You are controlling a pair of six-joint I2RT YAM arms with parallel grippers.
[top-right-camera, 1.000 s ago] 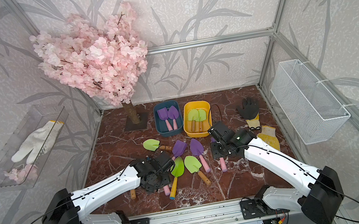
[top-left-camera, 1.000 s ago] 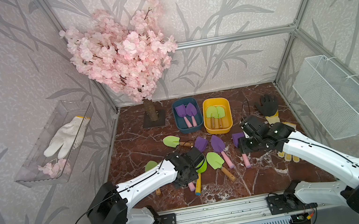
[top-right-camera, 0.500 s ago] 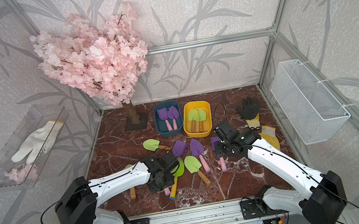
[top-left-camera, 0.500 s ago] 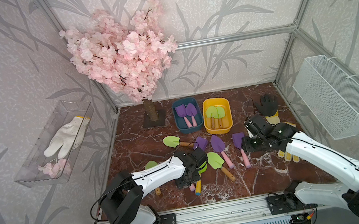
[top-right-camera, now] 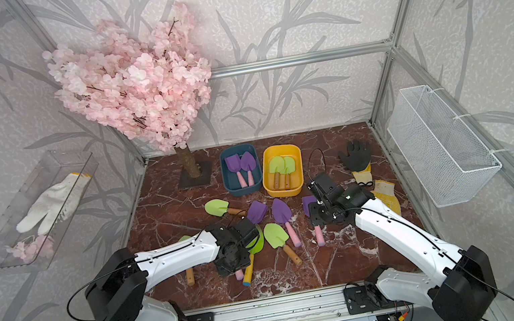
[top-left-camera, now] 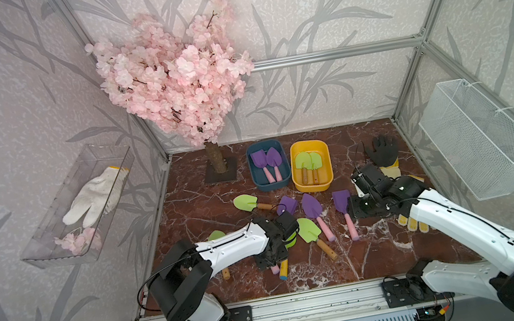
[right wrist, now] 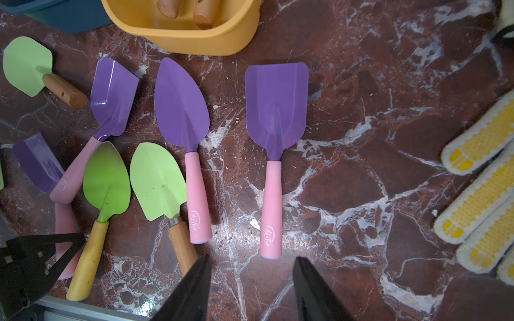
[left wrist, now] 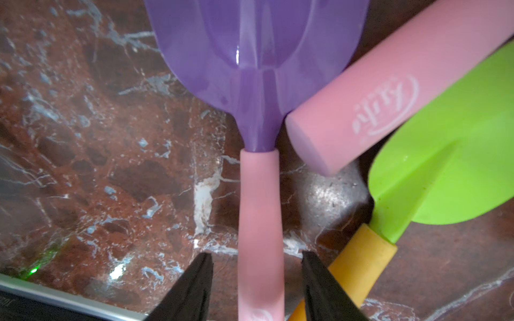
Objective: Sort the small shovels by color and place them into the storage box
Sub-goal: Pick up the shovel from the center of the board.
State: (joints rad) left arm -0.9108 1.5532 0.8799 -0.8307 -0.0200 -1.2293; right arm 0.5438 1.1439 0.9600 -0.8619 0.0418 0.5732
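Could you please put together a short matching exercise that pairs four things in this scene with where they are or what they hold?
1. blue box
2. yellow box
3. black glove
4. white glove

A. in the clear wall tray
B. holds green shovels
C. lies on the marble floor
D. holds purple shovels

Pairs: 1-D, 2-B, 3-C, 4-A.

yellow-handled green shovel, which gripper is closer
Left. The left gripper straddles a pink handle beside the yellow-handled green shovel; the right gripper hovers farther off, by the square purple shovel.
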